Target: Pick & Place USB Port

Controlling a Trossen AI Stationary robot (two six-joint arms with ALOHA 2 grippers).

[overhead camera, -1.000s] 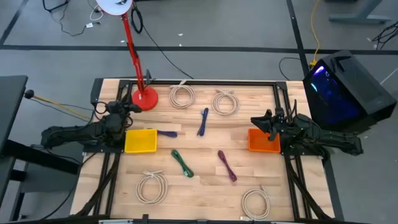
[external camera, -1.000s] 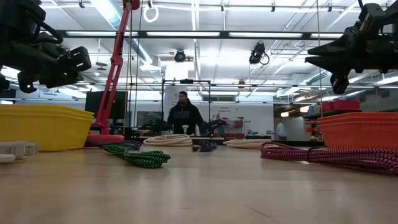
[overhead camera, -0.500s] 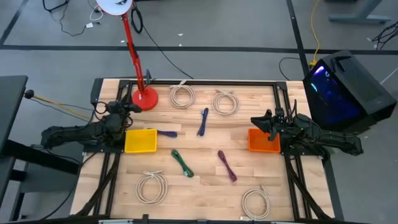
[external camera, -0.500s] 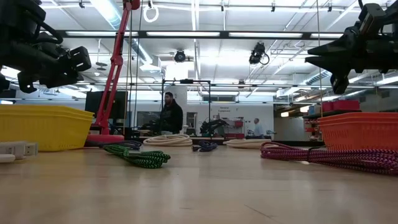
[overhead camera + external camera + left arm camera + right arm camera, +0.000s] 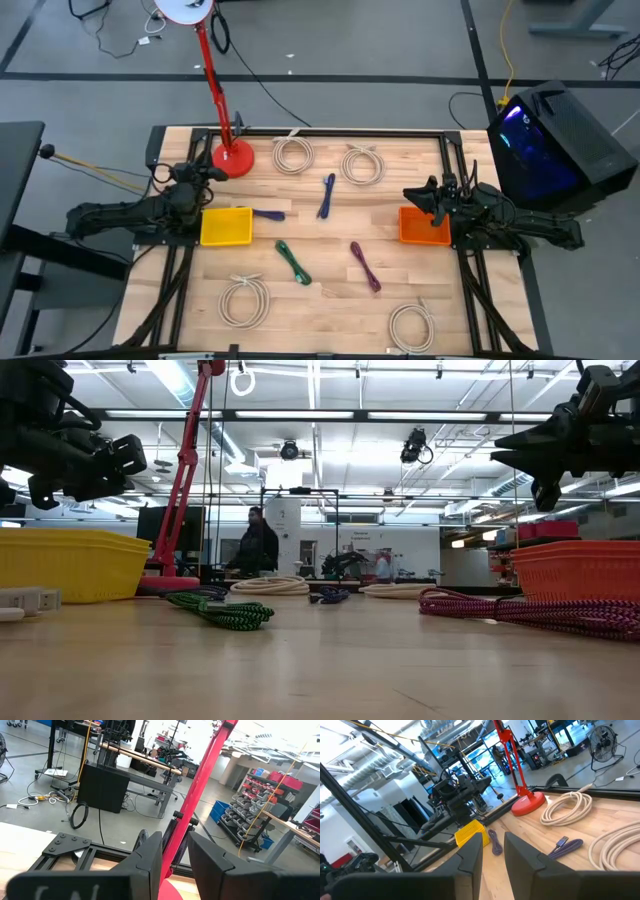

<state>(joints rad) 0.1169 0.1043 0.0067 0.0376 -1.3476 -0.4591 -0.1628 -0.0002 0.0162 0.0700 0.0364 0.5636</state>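
Several USB cables lie loose on the wooden table: a blue one (image 5: 327, 195), a purple one (image 5: 268, 214) beside the yellow bin (image 5: 226, 226), a green one (image 5: 293, 262) and a magenta one (image 5: 365, 266). An orange bin (image 5: 423, 226) stands at the right. My left gripper (image 5: 210, 173) hovers level above the table's left side, behind the yellow bin, open by a narrow gap (image 5: 175, 862) with nothing in it. My right gripper (image 5: 410, 193) hovers level over the orange bin's far edge, also open by a narrow gap (image 5: 493, 852) and holding nothing.
A red lamp stands with its base (image 5: 232, 157) at the far left, close in front of my left gripper. Coiled white cables lie at the far side (image 5: 293, 154) (image 5: 362, 165) and near side (image 5: 245, 299) (image 5: 411, 325). A person (image 5: 255, 545) is in the room beyond.
Both arms have kept still and no cable has moved. The person in the room beyond the table has walked toward the left of the low view.
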